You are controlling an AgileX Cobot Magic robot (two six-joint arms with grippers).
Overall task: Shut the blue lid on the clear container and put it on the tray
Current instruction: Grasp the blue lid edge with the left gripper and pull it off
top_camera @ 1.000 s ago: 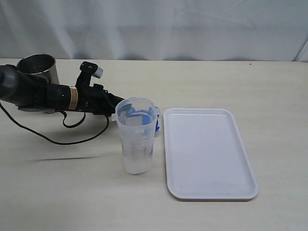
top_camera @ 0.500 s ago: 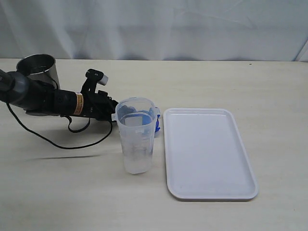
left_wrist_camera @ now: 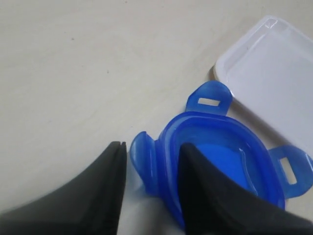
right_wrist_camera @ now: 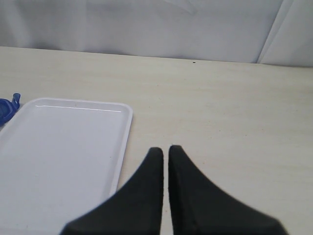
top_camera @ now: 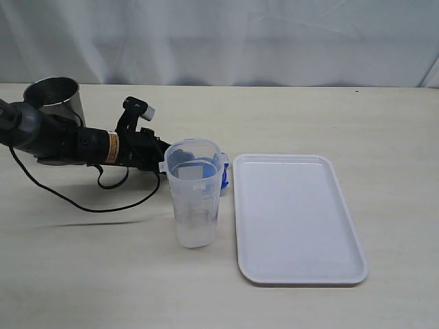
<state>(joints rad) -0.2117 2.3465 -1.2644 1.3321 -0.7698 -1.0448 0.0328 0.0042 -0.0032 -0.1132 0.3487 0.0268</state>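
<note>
Since one second ago the left arm (top_camera: 75,140) has sunk lower and moved a little toward 3 o'clock. The clear container (top_camera: 195,195) and the tray (top_camera: 302,159) have stayed in place.

The left fingers (left_wrist_camera: 188,161) are parted around the edge of the blue lid (left_wrist_camera: 220,147): one finger is inside the lid, the other is outside, and a flap is between them. The lid lies on the tabletop (top_camera: 82,274), just at 12 o'clock of the container and beside the tray's corner. From the exterior it is mostly hidden behind the container and shows through its wall and past its right side. In the left wrist view a finger and the frame edge cut it off.

The right fingers (right_wrist_camera: 157,161) are together above the tabletop near the tray, and the exterior view does not show them.

The yellow label (top_camera: 112,147) on the arm and the marks on the container are too small to read. A metal cup (top_camera: 55,92) stands at 10 o'clock, partly behind the arm.
</note>
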